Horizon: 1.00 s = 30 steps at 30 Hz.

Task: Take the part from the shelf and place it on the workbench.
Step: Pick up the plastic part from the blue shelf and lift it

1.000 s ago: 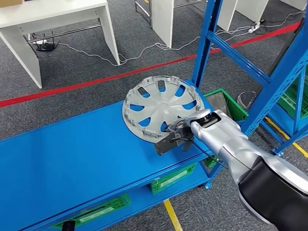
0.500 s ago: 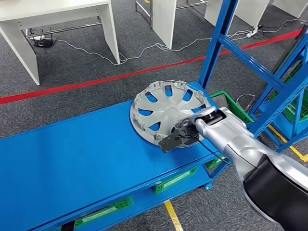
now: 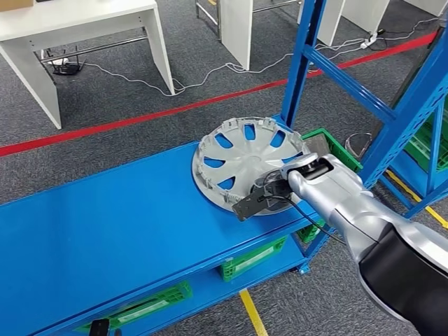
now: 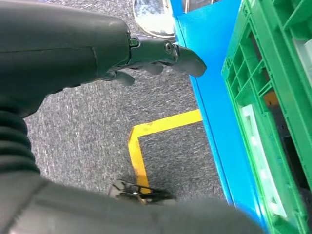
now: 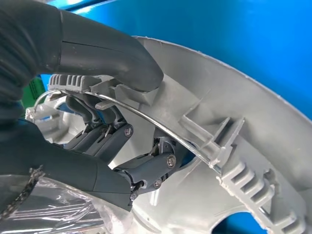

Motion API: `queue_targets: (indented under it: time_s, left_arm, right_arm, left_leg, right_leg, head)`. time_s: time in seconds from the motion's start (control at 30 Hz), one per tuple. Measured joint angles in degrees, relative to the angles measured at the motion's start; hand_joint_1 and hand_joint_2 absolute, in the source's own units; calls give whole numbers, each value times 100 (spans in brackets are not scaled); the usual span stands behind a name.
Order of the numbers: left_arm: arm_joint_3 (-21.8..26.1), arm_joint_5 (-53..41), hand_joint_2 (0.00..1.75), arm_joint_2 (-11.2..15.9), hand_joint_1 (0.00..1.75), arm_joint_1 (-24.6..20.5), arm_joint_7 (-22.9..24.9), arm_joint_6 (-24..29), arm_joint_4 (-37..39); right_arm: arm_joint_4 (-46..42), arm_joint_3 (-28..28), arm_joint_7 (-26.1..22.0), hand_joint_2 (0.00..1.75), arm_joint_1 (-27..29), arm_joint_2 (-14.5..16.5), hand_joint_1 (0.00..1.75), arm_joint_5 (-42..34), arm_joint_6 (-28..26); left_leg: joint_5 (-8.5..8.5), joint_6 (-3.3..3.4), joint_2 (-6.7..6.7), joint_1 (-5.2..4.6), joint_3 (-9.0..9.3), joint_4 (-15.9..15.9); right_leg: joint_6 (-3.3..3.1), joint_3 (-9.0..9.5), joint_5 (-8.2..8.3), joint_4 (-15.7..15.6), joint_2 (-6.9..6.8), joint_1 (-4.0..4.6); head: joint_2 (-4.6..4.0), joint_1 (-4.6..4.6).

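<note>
The part is a silver wheel cover [image 3: 243, 157] lying at the right end of the blue shelf [image 3: 106, 224]. My right hand [image 3: 267, 192] grips its near rim. In the right wrist view the thumb [image 5: 110, 53] presses on the outside of the rim of the wheel cover [image 5: 257, 126] and the fingers [image 5: 110, 141] curl inside it. My left hand [image 4: 154, 53] hangs over the grey carpet beside the shelf's edge and holds nothing, its fingers extended.
A blue rack upright [image 3: 298, 63] rises just behind the wheel cover. Green crates sit under and beside the shelf [image 3: 338, 150], [image 4: 272, 97]. White tables [image 3: 79, 21] stand beyond a red floor line [image 3: 106, 126]. Yellow tape [image 4: 147, 136] marks the carpet.
The wheel cover has slid a little to the right along the shelf with my right hand gripping its rim. The head camera swung briefly and came back.
</note>
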Motion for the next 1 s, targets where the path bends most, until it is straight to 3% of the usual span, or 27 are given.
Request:
queue_targets:
  time_s: [0.03, 0.07, 0.1, 0.17, 0.23, 0.33, 0.4, 0.43, 0.53, 0.57, 0.6, 0.67, 0.73, 0.8, 0.9, 0.93, 1.0]
  left_arm:
    - [1, 7, 175, 6, 0, 9, -8, 0, 0]
    - [2, 15, 175, 10, 0, 16, -14, -2, 0]
    - [4, 22, 175, 14, 0, 20, -24, -11, 0]
    - [14, 37, 175, 23, 0, 19, -57, -39, 0]
    - [35, 61, 175, 25, 0, 12, -85, -68, 0]
    - [80, 122, 175, 22, 0, 4, -75, -59, 0]
    - [107, 150, 175, 25, 0, -5, -39, 4, 0]
    - [121, 157, 175, 25, 0, -10, -24, 34, 0]
    - [152, 182, 175, 14, 0, -11, -9, 85, 0]
    - [160, 191, 175, 12, 0, -11, -8, 97, 0]
    - [175, 201, 175, 13, 0, -11, -8, 106, 0]
    - [208, 210, 175, 13, 0, -12, -8, 112, 0]
    - [235, 221, 175, 10, 0, -15, -8, 119, 0]
    - [251, 239, 175, 9, 0, -20, -8, 136, 0]
    - [279, 268, 175, 10, 0, -25, -8, 161, 0]
    - [288, 272, 175, 11, 0, -26, -8, 169, 0]
    - [305, 278, 175, 11, 0, -28, -8, 184, 0]
  right_arm:
    - [-7, 18, -1, 175, 0, -4, 175, -10, 1]
    - [-11, 36, 0, 175, -2, -8, 175, -17, 2]
    - [-15, 53, 1, 175, -4, -11, 175, -23, 2]
    - [-34, 84, 1, 175, -15, -15, 175, -38, 3]
    - [-59, 107, 1, 175, -36, -31, 175, -67, 1]
    - [-98, 163, 10, 175, -54, -52, 175, -160, -53]
    - [-121, 212, 38, 175, -59, -64, 175, -254, -112]
    - [-134, 234, 61, 175, -61, -70, 175, -307, -140]
    - [-188, 299, 142, 175, -54, -77, 175, -522, -247]
    - [-208, 321, 167, 175, -55, -77, 175, -595, -289]
    - [-233, 343, 202, 175, -60, -77, 175, -676, -341]
    - [-293, 385, 287, 175, -90, -78, 175, -847, -480]
    - [-359, 428, 367, 175, -143, -84, 175, -1017, -689]
    - [-422, 465, 412, 175, -184, -89, 175, -1123, -941]
    - [-496, 516, 431, 175, -224, -91, 175, -1212, -1172]
    - [-515, 529, 434, 175, -247, -92, 175, -1229, -1199]
    - [-539, 551, 438, 175, -280, -92, 175, -1249, -1220]
  left_leg:
    - [-118, -17, 0, 7, -137, 325]
    - [-127, -29, 0, 11, -192, 473]
    - [-23, -35, 1, 15, -144, 393]
    - [359, -33, 1, 29, 209, -330]
    - [553, 2, -6, 24, 498, -955]
    - [557, 108, -13, -1, 540, -1083]
    - [586, 187, -2, 10, 539, -1108]
    - [602, 224, 3, 18, 531, -1121]
    - [614, 271, 15, 15, 479, -1121]
    - [616, 273, 17, 13, 471, -1120]
    - [616, 272, 15, 13, 469, -1118]
    - [608, 261, 5, 13, 475, -1110]
    - [596, 219, -3, -11, 451, -1088]
    - [603, 157, -3, -30, 410, -1073]
    - [518, 64, -6, -13, 354, -972]
    - [399, 35, -7, -9, 273, -785]
    - [52, -4, -8, -4, -55, -72]
  right_leg:
    - [-1, -4, -1, 3, 2, 1]
    - [-1, -5, -1, 7, 6, 1]
    - [3, -4, -3, 15, 11, 0]
    - [25, 0, -17, 44, 21, -3]
    - [74, -24, -34, 86, 35, 16]
    - [162, -46, -24, 90, 54, 26]
    - [220, -118, -111, 196, 54, 13]
    - [246, -237, -242, 411, 52, 9]
    - [287, -831, -745, 1556, 44, 2]
    - [290, -944, -774, 1770, 43, 0]
    - [286, -956, -702, 1780, 43, -2]
    - [259, -661, -292, 1137, 40, -8]
    - [220, -293, -22, 403, 37, -1]
    - [177, -181, -25, 173, 40, 16]
    - [88, -189, -28, 150, 36, 1]
    - [60, -182, -25, 140, 33, -9]
    - [20, -173, -34, 136, 33, -8]
  head:
    - [0, 2]
    - [0, 1]
    - [0, 1]
    - [0, 1]
    - [0, 1]
    - [0, 0]
    - [0, 10]
    - [0, 23]
    - [0, 48]
    - [0, 46]
    - [0, 47]
    - [0, 48]
    - [0, 48]
    - [0, 43]
    - [0, 39]
    - [0, 27]
    - [0, 5]
